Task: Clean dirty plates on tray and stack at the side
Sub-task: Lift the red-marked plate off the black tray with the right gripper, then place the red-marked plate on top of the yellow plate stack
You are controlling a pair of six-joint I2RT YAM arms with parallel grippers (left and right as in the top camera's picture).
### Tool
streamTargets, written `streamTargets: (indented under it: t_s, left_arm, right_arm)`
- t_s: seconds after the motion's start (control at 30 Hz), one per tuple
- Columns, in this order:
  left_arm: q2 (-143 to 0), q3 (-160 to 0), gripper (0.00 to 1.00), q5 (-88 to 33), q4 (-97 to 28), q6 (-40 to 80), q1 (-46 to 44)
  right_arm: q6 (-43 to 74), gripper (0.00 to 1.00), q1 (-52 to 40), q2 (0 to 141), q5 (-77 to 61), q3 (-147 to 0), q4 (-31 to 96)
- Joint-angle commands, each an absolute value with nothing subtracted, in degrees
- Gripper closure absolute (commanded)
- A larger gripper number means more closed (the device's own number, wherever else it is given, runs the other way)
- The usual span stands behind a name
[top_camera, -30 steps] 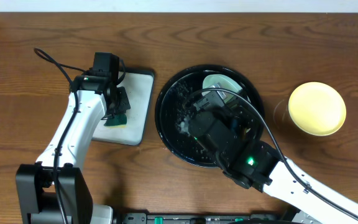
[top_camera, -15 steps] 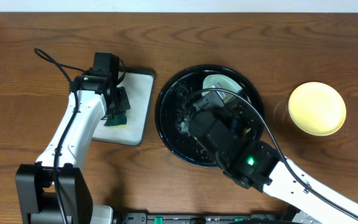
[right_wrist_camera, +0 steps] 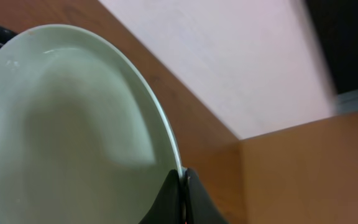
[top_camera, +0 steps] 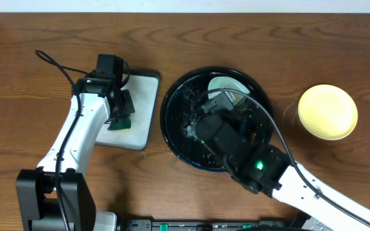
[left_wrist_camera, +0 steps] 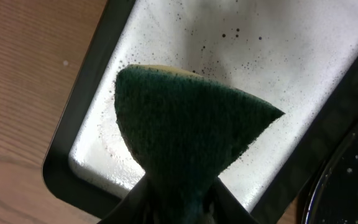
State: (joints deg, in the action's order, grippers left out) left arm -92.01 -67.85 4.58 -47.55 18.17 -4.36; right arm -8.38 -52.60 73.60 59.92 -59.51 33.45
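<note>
- Overhead view, left: the white tray (top_camera: 145,96) is dotted with dark specks. Over it, the left fingers (left_wrist_camera: 235,208) are closed partway and pinch a green sponge (left_wrist_camera: 185,137), which folds into a wedge.
- Middle: the black tray (top_camera: 170,131) holds scattered white flecks, and one mint-green plate (top_camera: 227,84) is held up above its far side. The right fingers (right_wrist_camera: 169,198) are clamped tight on that plate's rim.
- Right: a yellow plate (top_camera: 327,111) sits on the bare surface (top_camera: 268,38), well apart from the black tray.

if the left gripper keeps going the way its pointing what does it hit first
Probably the white tray, with the green sponge that the left gripper holds touching first; depth is unclear.
</note>
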Motion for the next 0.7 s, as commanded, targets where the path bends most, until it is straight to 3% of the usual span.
streamTargets:
  t_s: [0.0, 0.2, 0.47, 0.67]
  left_arm:
    - [-92.18, -67.59, 0.74, 4.47, -47.72, 18.46, -4.14]
    - [-92.18, -67.59, 0.74, 4.47, -47.7, 18.46, -4.14]
    - [-92.18, -67.59, 0.74, 4.47, -47.75, 18.46, -4.14]
    - [-92.18, -67.59, 0.74, 4.47, -47.7, 18.46, -4.14]
  right_arm:
    - [2.11, 0.99, -47.33, 73.38, 50.33, -60.01, 35.16]
    - [10.46, 0.99, -33.43, 69.67, 31.66, -64.45, 43.46]
    - [17.78, 0.99, 1.85, 67.44, -2.17, -66.28, 48.4]
    - [17.76, 0.99, 26.06, 72.93, -9.28, -66.19, 49.21]
